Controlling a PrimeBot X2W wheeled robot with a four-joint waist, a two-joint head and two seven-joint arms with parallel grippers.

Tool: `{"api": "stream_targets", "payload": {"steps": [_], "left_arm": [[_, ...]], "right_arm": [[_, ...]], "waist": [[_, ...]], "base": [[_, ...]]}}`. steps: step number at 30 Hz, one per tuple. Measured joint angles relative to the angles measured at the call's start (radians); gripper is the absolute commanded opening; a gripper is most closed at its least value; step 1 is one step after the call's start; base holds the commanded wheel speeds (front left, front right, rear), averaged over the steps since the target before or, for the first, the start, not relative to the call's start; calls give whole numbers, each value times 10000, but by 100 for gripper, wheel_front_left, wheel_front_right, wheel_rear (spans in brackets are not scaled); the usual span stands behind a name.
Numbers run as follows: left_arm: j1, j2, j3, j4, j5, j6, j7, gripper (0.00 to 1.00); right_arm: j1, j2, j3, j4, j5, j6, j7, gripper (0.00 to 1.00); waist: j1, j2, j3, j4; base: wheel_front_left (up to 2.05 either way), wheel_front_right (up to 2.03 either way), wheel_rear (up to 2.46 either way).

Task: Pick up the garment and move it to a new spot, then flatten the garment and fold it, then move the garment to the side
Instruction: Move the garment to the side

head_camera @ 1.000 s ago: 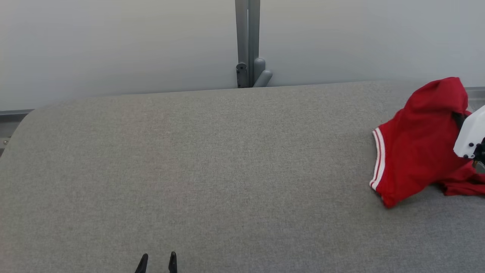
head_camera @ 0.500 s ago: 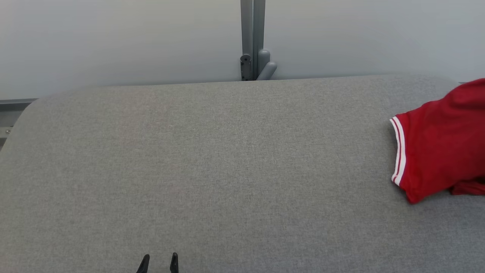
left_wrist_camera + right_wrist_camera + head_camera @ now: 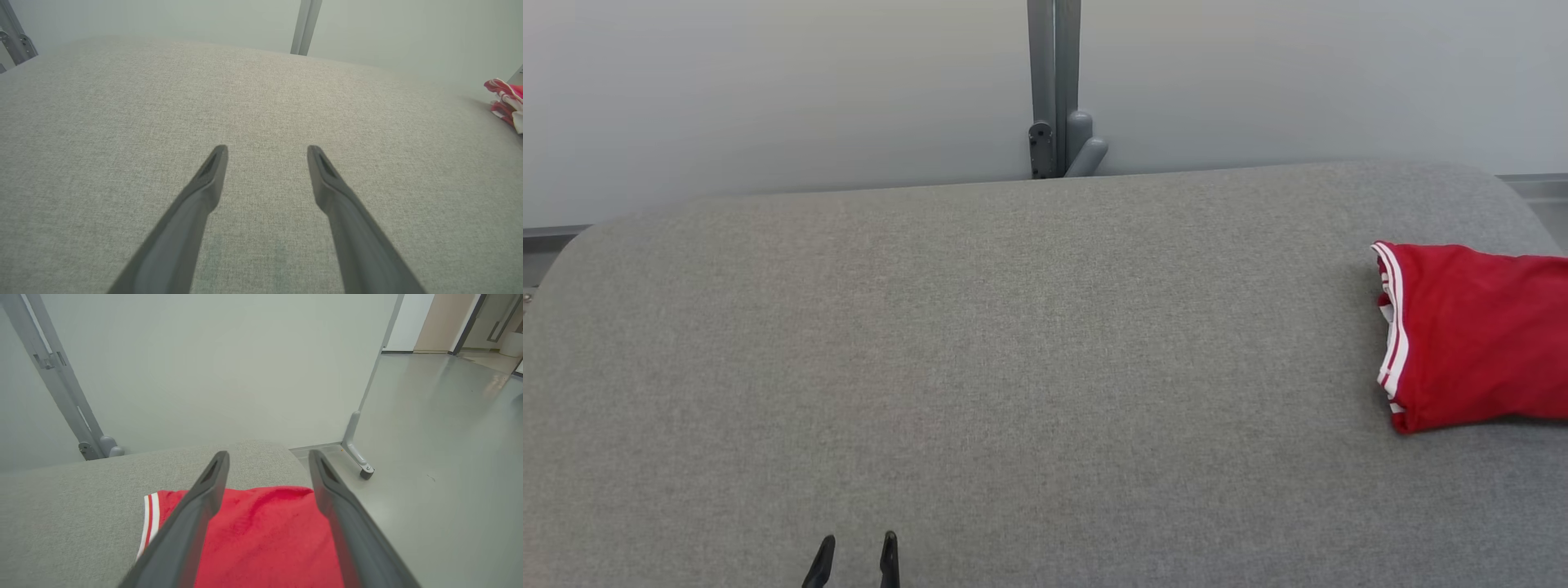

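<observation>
Right gripper (image 3: 268, 453): two long dark fingers spread wide apart with nothing between them. They point out over the red garment towards the table's rounded end.
Left gripper (image 3: 266, 148): fingers also spread wide and holding nothing. It hangs over bare grey cloth near the front edge of the table. In the head view only its two dark tips show, at the bottom edge left of centre.
Table (image 3: 1013, 327): a broad surface covered in grey woven fabric with rounded far corners. It takes up most of the head view.
Wall (image 3: 768, 90): pale, plain panels standing just behind the table's far edge.
Floor (image 3: 429, 437): smooth pale grey, seen past the table's right end in the right wrist view.
Garment (image 3: 1478, 335): red cloth with a white-striped trim along its left edge. It lies flat and folded at the far right of the table, running off the head view's right edge.
Garment and right gripper: in the right wrist view the red cloth lies directly under and between the spread fingers. The fingers do not touch the cloth.
Garment and left gripper: well apart; only a small red-and-white edge shows far to its right.
Post (image 3: 1054, 82): a grey metal upright between the wall panels, behind the table's middle.
Post foot (image 3: 356, 453): a grey angled foot resting on the floor beyond the table's end.
</observation>
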Motion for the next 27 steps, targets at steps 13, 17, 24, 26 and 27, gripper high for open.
{"api": "stream_targets", "payload": {"steps": [13, 17, 24, 26, 27], "left_arm": [[119, 2, 744, -458, 12, 648, 0, 100], [140, -2, 857, -430, 182, 713, 0, 100], [46, -2, 1070, 44, 261, 742, 0, 100], [-32, 0, 1106, 134, 267, 650, 0, 100], [-62, -2, 1104, 190, 274, 589, 0, 100]], "right_arm": [[5311, 1726, -1624, -6761, -1647, 4, -157, 100], [6747, 2792, -2042, -8017, -2228, 2, -157, 100], [8182, 4029, -2061, -9294, -3312, 2, -157, 100], [8383, 4293, -2086, -9616, -3423, 4, -157, 100], [8473, 4426, -2194, -9737, -3469, 4, -157, 100]], "waist": [[0, 0, -660, -145], [0, 0, -832, -53], [0, 0, -1005, 176], [0, 0, -1034, 270], [0, 0, -1042, 322]], "base": [[0, 0, 0], [0, 0, 0], [0, 0, 0], [0, 0, 0], [0, 0, 0]]}}
